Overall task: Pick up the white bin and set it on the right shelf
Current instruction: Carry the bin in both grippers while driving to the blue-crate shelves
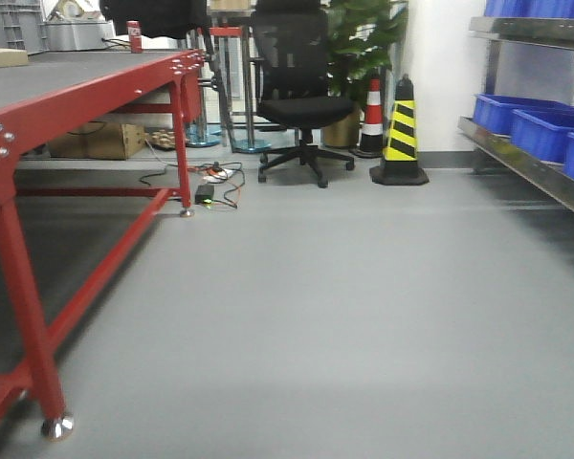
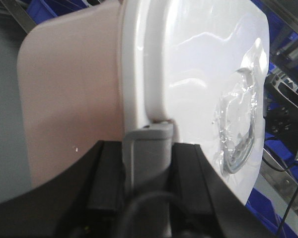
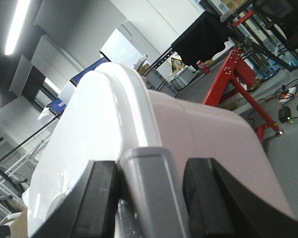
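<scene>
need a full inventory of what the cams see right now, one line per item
white bin: 1, pale pinkish body with white lid, fills both wrist views
right shelf: 1, steel, right edge of front view
blue crates: 3 on the lower level, more blue above
table: 1, red frame with dark top, left
red can: 1, far end of the table
office chair: 1, black, back centre
yellow-black cone: 1, right of the chair
red-white cone: 1, behind the other cone
plant: 1, green, behind the chair
cables: tangle, floor by the table leg
left pincer: grey and black, at the bin's lid rim
right pincer: grey and black, at the bin's rim
</scene>
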Available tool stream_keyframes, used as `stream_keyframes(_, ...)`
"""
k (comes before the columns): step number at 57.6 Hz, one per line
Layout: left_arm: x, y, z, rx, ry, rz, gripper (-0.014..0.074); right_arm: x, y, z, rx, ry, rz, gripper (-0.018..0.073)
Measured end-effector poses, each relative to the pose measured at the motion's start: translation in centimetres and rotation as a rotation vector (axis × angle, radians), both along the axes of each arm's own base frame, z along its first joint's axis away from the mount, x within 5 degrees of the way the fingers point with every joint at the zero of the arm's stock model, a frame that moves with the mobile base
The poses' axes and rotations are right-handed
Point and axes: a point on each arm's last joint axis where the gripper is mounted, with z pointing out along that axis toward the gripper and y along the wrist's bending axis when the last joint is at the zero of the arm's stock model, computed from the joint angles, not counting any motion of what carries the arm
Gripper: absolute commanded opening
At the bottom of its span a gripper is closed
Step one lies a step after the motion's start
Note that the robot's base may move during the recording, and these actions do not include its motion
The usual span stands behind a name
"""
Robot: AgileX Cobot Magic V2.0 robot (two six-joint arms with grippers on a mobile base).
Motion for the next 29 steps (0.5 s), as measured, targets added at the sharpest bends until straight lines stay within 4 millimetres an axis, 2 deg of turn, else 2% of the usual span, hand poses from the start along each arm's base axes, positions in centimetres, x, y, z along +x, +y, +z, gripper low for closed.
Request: stream_keyframes(29,0.00,0.00,-0.02,0.002,0.000,0.000,-0.0127,0.05,-0.02,-0.03,0.002,0.001,0.000,0.0070)
